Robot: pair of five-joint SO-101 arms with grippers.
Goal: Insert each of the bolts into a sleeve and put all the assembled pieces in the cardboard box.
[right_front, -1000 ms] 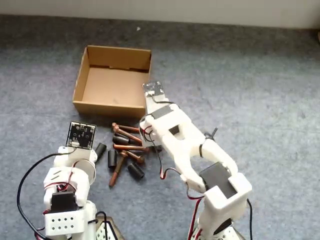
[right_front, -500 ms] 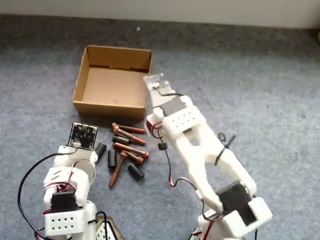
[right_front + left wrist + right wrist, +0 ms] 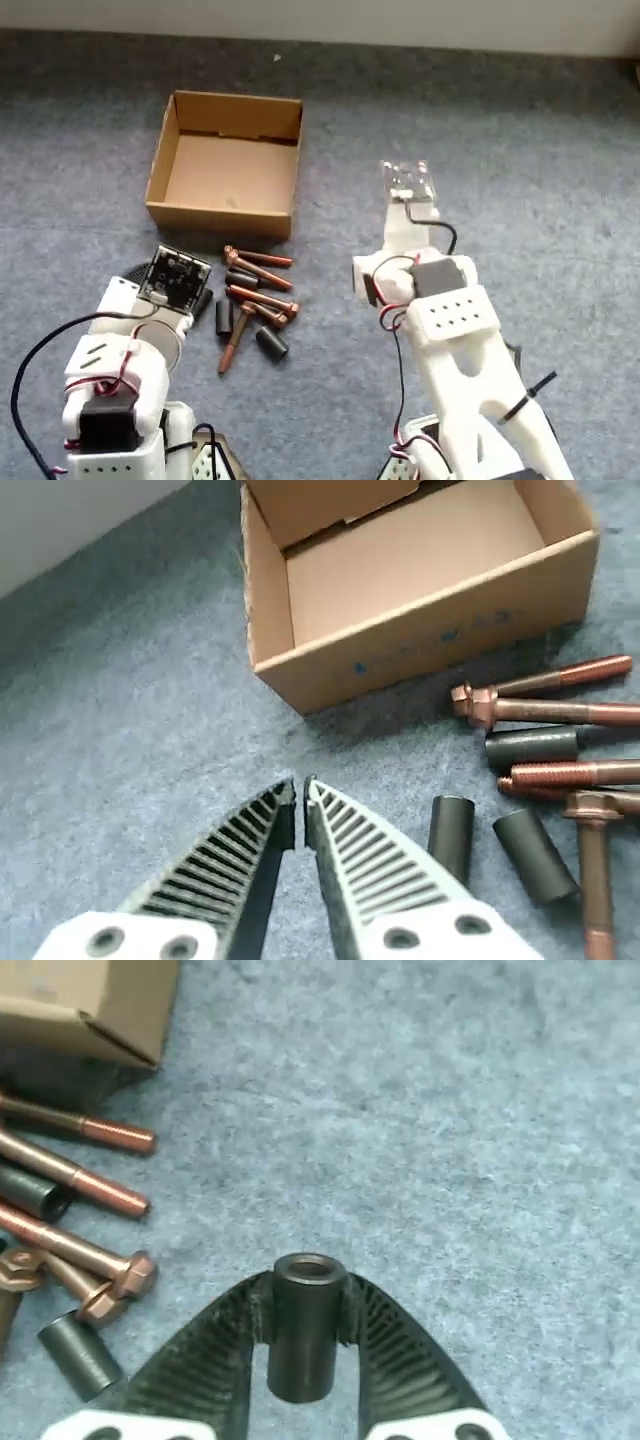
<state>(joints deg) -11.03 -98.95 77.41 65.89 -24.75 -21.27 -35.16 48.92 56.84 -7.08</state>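
1. Black-ribbed and pinched together on nothing, the left gripper (image 3: 298, 790) is hanging low over the grey carpet (image 3: 520, 150), near the cardboard box (image 3: 220, 217) and off the left end of its arm-side wall.
2. The cardboard box is sitting open and bare inside, so no assembled piece is waiting in it yet (delivery, as I judge it, is not begun).
3. Copper bolts (image 3: 262, 297) are lying loose in a small heap just beside the box's arm-side wall, some crossing one another, and black sleeves (image 3: 271, 343) are lying among them. None of the bolts is showing a sleeve on its shank, so every pairing seems to be outstanding.
4. The right gripper (image 3: 305, 1295) is clamping one sleeve (image 3: 303, 1340) between its jaws, well apart from the box on its right side and above bare carpet. The sleeve's bore is pointing out past the fingertips and is looking hollow.
5. By my reading, the task is standing at its very start: one sleeve is being held ready, a bolt is needing to go into it, and the same is waiting for the other bolts before anything is going into the box.
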